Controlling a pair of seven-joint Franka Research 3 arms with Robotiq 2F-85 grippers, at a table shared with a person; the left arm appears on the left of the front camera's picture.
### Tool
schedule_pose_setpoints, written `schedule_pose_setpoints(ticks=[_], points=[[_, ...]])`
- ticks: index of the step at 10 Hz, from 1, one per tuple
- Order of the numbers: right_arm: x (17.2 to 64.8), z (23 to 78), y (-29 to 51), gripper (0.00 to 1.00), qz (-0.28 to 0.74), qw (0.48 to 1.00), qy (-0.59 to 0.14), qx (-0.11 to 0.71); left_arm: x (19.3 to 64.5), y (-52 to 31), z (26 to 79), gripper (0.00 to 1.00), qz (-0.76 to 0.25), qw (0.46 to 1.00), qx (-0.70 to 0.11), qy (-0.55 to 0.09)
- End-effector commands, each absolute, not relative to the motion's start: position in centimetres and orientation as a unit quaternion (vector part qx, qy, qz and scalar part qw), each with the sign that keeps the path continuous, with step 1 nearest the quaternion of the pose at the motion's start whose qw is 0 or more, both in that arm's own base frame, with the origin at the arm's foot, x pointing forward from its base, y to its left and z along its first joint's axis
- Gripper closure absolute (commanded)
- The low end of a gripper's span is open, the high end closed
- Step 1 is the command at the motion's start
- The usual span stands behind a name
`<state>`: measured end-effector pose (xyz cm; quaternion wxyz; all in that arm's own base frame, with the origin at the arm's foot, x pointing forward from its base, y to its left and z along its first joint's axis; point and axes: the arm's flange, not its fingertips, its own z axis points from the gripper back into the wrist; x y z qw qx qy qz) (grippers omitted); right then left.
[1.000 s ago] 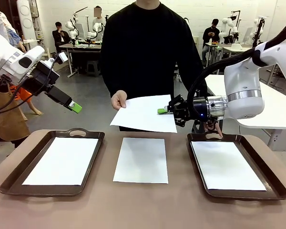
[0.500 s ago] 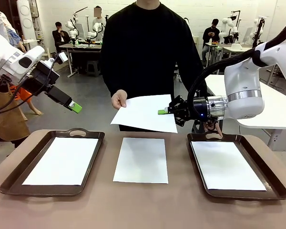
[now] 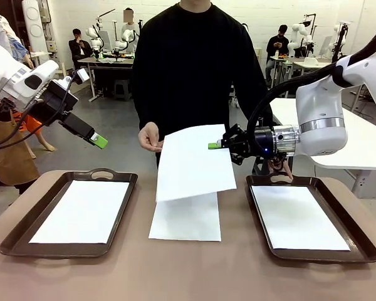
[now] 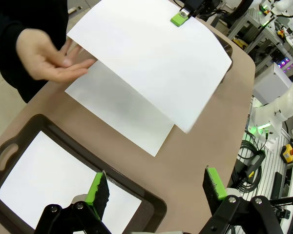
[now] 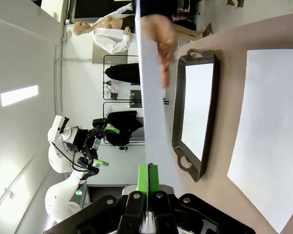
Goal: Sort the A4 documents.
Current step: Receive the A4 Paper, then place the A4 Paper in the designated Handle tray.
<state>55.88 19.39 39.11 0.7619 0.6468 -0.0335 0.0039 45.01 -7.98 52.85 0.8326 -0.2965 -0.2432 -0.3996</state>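
The right claw (image 3: 214, 145) is clamped on the far right corner of a white sheet (image 3: 194, 164), so the paper droops from that single pinch above the loose sheet (image 3: 185, 221) mid-table. The person's hand (image 3: 150, 137) is just beside its left edge. The left claw (image 3: 99, 141) waits wide open above the left tray (image 3: 25, 235). No print is legible.
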Motion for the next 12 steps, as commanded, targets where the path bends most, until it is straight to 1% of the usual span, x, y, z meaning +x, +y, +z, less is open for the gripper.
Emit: schedule_pose_setpoints(ticks=[1,11,12], points=[[55.82,38.93,19.51,1.00,0.001,0.763,-0.033,0.645,44.94,-7.95,52.89,0.00,-0.401,0.831,-0.299,-0.243],[55.82,38.93,19.51,1.00,0.001,0.763,-0.033,0.645,44.94,-7.95,52.89,0.00,-0.401,0.831,-0.299,-0.243],[55.86,39.06,19.39,0.99,0.004,0.762,-0.033,0.647,44.94,-7.95,52.89,0.00,-0.401,0.831,-0.299,-0.243]])
